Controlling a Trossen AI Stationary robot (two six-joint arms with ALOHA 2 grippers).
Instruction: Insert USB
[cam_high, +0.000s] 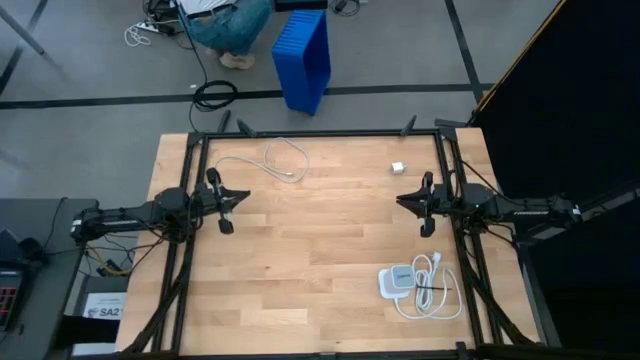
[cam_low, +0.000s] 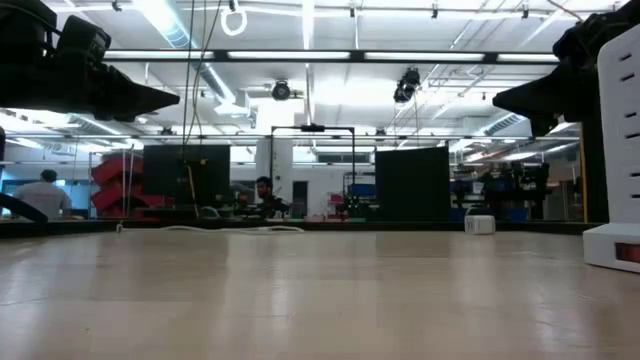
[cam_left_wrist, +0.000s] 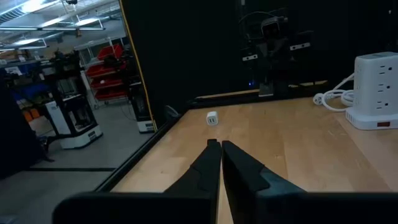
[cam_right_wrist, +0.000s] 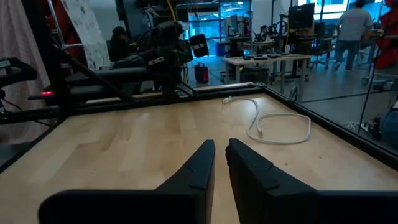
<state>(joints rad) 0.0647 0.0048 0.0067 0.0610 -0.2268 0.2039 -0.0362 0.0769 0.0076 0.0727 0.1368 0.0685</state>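
The thin white USB cable (cam_high: 270, 160) lies loosely looped on the table's far left part; it also shows in the right wrist view (cam_right_wrist: 280, 127). A small white charger cube (cam_high: 397, 167) stands at the far right; it also shows in the left wrist view (cam_left_wrist: 212, 118). My left gripper (cam_high: 226, 208) hangs above the table's left side, shut and empty (cam_left_wrist: 220, 148). My right gripper (cam_high: 424, 210) hangs above the right side, shut and empty (cam_right_wrist: 219, 149).
A tall white socket block (cam_high: 396, 281) with its thick white power cord (cam_high: 432, 290) stands at the near right; the block also shows in the left wrist view (cam_left_wrist: 375, 90). A blue bin (cam_high: 303, 55) stands on the floor beyond the far edge. The wooden table (cam_high: 320, 250) has black frame rails along its sides.
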